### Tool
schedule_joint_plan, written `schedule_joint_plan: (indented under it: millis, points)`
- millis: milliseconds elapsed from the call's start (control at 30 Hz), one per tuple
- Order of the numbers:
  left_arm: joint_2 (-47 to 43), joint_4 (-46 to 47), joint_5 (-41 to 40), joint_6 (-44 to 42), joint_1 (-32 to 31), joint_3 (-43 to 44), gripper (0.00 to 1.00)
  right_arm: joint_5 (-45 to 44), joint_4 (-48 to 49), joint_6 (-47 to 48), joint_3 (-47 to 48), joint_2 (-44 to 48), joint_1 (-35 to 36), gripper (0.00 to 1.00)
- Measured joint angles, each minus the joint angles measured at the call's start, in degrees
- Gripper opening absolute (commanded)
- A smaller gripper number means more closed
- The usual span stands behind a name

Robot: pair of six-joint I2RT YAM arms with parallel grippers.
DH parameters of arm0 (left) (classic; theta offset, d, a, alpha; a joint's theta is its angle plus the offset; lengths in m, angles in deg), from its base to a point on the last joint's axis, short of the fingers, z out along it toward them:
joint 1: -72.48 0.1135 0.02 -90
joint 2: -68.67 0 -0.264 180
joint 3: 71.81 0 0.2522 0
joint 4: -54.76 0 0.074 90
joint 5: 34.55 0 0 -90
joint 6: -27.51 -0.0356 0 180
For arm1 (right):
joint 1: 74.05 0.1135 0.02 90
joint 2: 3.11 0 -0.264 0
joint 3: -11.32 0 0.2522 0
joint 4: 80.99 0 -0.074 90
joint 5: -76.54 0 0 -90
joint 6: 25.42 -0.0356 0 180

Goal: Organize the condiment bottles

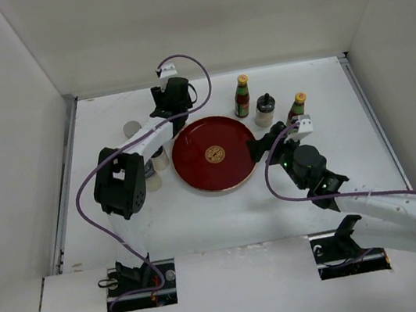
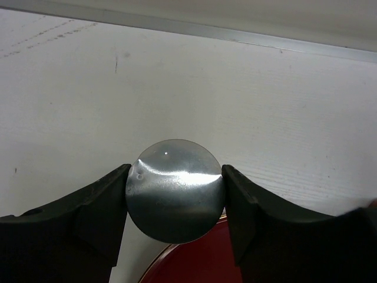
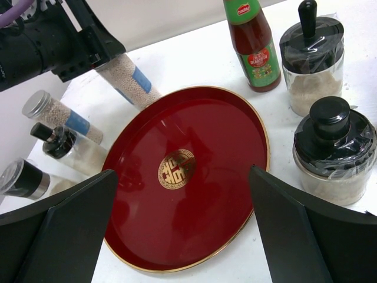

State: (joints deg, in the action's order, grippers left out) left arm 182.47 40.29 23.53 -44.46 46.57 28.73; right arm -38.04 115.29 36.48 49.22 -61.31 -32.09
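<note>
Desk: we see a white desk (image 1: 202, 220) with pale walls on three sides; all the bottles are on it.
Arms: the left arm (image 1: 121, 181) reaches over the desk's left part to the far-left rim of the plate. The right arm (image 1: 382, 207) comes in from the near right toward the plate's right rim.
Plate: a round red plate (image 1: 198, 169) with a gold emblem lies mid-desk.
Right jaws: spread wide with nothing between them, raised at the plate's right side.
Left jaws: clamped on the round silver cap (image 2: 175, 191) of the held shaker.
Held shaker: the held shaker (image 3: 131, 79) has pale grains and a blue label. It is upright, with its lower end at the plate's far-left rim; we cannot tell whether it touches.
Jars: two pale jars with black tops, the nearer jar (image 3: 333, 153) and the farther jar (image 3: 311, 62), stand just right of the plate.
Sauce bottles: one red sauce bottle (image 1: 242, 97) stands upright behind the plate, beside the farther jar. A second sauce bottle (image 1: 297, 108) stands further right, just beyond the right jaws.
Small shakers: a blue-labelled shaker (image 3: 59, 117), a black-topped shaker (image 3: 56, 141) and a dark shaker (image 3: 23, 180) sit close together left of the plate.
</note>
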Motion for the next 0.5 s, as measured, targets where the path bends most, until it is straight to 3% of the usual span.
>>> schedule_joint_plan:
  millis: [167, 500]
  points:
    - [-2.32, 0.74, -0.55, -0.55, -0.31, -2.58, 0.38, 0.07, 0.02, 0.00, 0.00, 0.00, 0.00, 0.99]
    - [-20.48, 5.90, -4.31, -4.31, -6.49, -11.39, 0.36, 1.03, 0.04, -0.04, 0.00, -0.37, 0.00, 0.99]
